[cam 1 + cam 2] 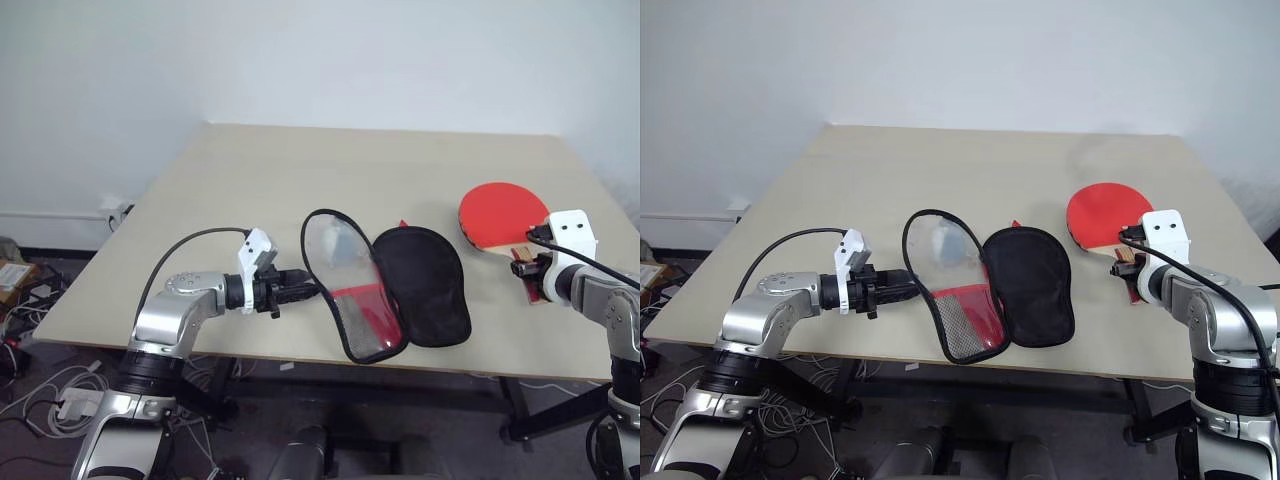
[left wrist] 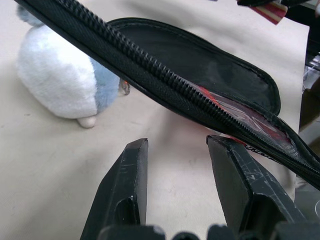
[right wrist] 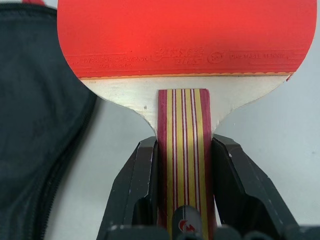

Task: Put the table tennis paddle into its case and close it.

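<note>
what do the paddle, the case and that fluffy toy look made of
Paddle: matte red rubber face with embossed lettering, pale wood blade, handle of striped laminated wood, by its grain and bands. Case: black woven fabric, probably nylon, with a coiled zip; its raised flap looks like clear plastic over mesh. Toy: white and blue plush, fuzzy pile.

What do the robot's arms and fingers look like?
Both arms are shiny silver metal with black joints. Each wrist carries a small white camera box with a black cable looping back. The left gripper and right gripper each have two chunky black fingers, slightly scuffed.
</note>
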{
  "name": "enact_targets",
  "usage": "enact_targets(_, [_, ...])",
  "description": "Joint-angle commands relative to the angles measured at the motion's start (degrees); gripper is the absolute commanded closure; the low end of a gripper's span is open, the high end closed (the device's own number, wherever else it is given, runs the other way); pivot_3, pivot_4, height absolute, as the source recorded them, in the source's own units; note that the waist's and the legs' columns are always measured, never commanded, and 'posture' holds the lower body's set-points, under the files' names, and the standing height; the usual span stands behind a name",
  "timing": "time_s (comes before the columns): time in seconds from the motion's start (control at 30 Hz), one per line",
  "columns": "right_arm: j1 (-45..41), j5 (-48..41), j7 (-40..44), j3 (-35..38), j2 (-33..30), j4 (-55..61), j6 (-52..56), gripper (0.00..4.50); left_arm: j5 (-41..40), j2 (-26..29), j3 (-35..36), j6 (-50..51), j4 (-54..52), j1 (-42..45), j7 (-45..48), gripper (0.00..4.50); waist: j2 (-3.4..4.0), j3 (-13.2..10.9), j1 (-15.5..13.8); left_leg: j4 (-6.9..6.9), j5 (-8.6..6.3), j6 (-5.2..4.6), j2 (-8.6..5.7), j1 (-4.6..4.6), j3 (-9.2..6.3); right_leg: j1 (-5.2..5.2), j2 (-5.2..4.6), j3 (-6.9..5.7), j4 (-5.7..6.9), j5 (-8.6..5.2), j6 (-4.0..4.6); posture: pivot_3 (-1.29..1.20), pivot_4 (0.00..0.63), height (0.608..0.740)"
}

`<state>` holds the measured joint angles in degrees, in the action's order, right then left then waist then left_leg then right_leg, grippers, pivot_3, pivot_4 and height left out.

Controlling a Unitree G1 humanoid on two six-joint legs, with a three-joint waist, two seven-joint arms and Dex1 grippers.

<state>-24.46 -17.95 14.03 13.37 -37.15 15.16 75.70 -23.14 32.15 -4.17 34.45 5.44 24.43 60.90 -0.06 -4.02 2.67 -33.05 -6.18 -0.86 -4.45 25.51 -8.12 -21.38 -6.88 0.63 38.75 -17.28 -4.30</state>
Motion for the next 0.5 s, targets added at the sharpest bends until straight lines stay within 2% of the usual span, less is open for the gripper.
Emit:
enact_targets(0.03, [-3.01,1.45,-2.2,2.64,0.13,3.01,-0.57,3.36,-0.64,-0.2,0.54,-0.09,-1.35,1.54,-0.23,2.52,0.0,0.0,-0.05,-0.01,0.0,0.0,0.0,0.0,-0.01,0.0,0.01,-0.01,0.0,0.0,0.0,0.0,0.0,0.74])
enact_targets(0.17, [-4.26,-0.8,-1.65,3.38,1.32,5.21,3.74,3.36,-0.97,-0.41,0.65,0.47,-2.15,0.9,-0.44,2.52,0.0,0.0,-0.06,-0.03,0.0,0.0,0.0,0.0,0.0,0.02,0.0,0.0,0.0,0.0,0.0,0.0,0.0,0.74])
enact_targets(0.33, [-8.74,-4.7,0.36,5.61,5.54,6.85,15.55,3.36,-0.76,-0.37,0.48,0.55,-1.38,1.41,-0.21,2.52,0.02,0.01,0.16,-0.05,0.02,-0.02,0.01,0.0,0.01,0.0,0.02,0.02,0.04,0.02,0.01,0.0,0.0,0.74])
enact_targets(0.5, [-7.86,-7.23,-2.65,5.26,9.74,6.3,16.8,3.36,-0.57,-0.36,0.69,0.71,-0.53,2.45,-0.4,2.52,0.01,0.02,-0.06,-0.05,0.01,-0.01,0.0,-0.02,-0.01,-0.01,0.1,0.01,0.03,0.12,0.14,0.0,0.0,0.74])
